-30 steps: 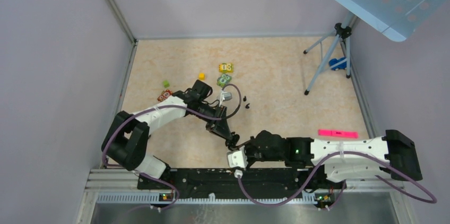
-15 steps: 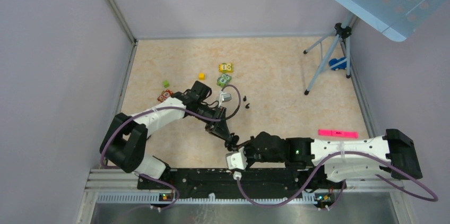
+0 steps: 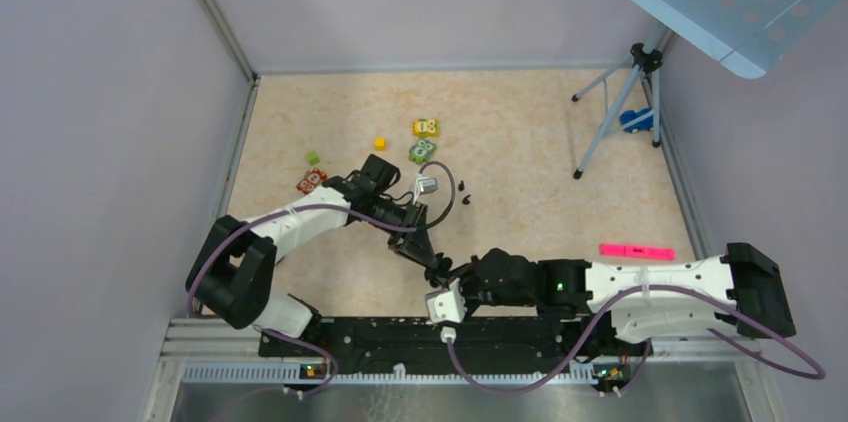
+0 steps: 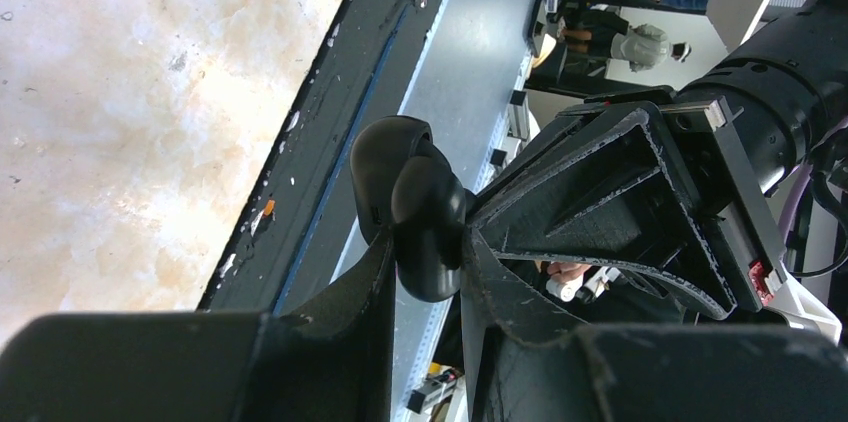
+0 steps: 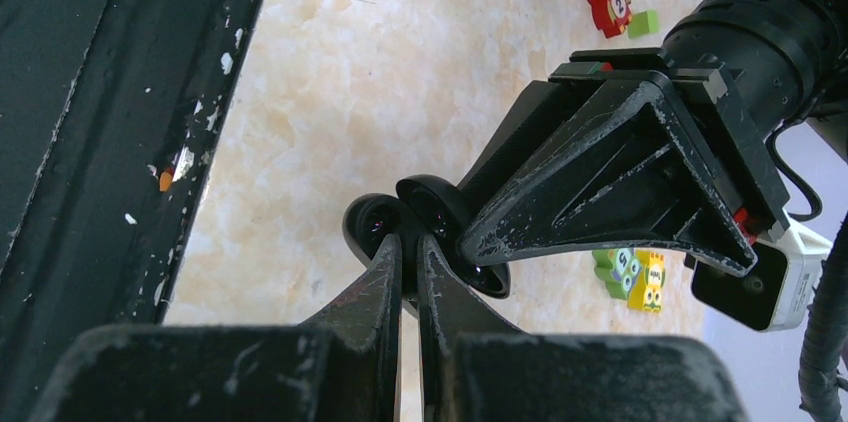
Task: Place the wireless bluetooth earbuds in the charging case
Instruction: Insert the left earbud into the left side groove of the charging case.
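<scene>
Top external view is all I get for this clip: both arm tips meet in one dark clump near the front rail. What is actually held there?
Observer: The left wrist view shows the charging case clamped between the jaws of the left gripper.
Operator: Is the right arm only touching it?
Observer: No. In the right wrist view the right gripper has its jaws pinched on a thin edge of one half of the case.
Operator: Is the case open?
Observer: It looks parted: two rounded halves show, splayed at an angle. I cannot tell what the hollows hold.
</scene>
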Robot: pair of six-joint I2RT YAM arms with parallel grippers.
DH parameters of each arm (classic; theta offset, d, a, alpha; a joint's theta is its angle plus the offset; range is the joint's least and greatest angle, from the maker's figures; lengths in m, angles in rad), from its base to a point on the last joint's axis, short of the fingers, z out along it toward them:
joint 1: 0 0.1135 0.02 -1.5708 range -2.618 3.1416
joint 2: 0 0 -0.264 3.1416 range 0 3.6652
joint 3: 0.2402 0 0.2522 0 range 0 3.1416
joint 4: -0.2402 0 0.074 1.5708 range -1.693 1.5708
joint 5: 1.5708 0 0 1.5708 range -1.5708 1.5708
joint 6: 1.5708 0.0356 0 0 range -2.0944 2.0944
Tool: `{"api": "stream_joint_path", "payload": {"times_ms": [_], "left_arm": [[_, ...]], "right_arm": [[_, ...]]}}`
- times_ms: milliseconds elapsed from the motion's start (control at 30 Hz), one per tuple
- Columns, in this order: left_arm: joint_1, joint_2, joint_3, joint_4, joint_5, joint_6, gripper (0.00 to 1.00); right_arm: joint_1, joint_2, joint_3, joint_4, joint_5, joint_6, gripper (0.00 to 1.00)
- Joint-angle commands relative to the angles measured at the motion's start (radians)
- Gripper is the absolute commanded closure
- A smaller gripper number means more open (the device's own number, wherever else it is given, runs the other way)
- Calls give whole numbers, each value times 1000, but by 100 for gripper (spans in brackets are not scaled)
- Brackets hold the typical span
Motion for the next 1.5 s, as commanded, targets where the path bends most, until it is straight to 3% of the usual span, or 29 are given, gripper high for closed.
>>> {"api": "stream_joint_path", "payload": {"times_ms": [0,900,1333,1467], "left_arm": [[-24,-14,22,9,54,8,100],[-50,-24,74,-6,30,-5,100],[-57,-7,75,5,30,-8,100],[-58,-6,73,8,30,-8,100]], "right_arm": [[15,8,19,32,-14,-35,100],[51,68,28,-109,-57,-58,100],[59,68,19,-88,-9,-48,100],[60,70,12,-83,-2,-38,93]]}}
